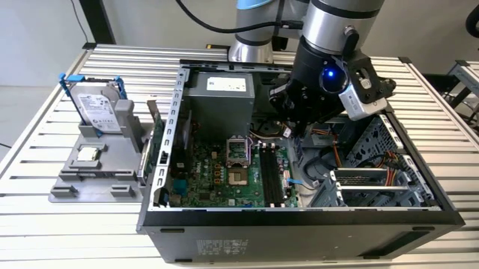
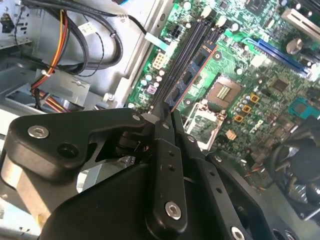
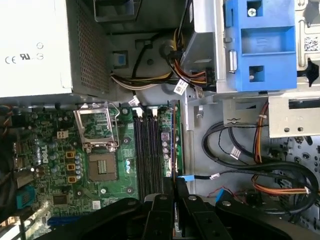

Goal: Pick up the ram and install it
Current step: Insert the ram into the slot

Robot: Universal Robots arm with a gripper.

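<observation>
The ram [image 3: 173, 142] is a thin dark-green stick with black chips, and my gripper [image 3: 175, 194] is shut on its near end. In the second wrist view the ram [image 2: 194, 67] runs out from the closed black fingers [image 2: 165, 131], lengthwise beside the black motherboard slots [image 2: 186, 52]. In the first wrist view it sits just beside the slots [image 3: 147, 150], parallel to them. I cannot tell if it touches a slot. In the exterior view my gripper [image 1: 295, 126] hangs inside the open computer case, above the far end of the slots [image 1: 271, 176].
The empty processor socket [image 3: 102, 167] lies beside the slots. Cable bundles [image 3: 255, 170] and a blue drive bracket [image 3: 260, 45] crowd the other side. The power supply [image 1: 221, 103] stands at the back. Outside the case, a grey stand [image 1: 93, 168] holds a hard drive [image 1: 97, 109].
</observation>
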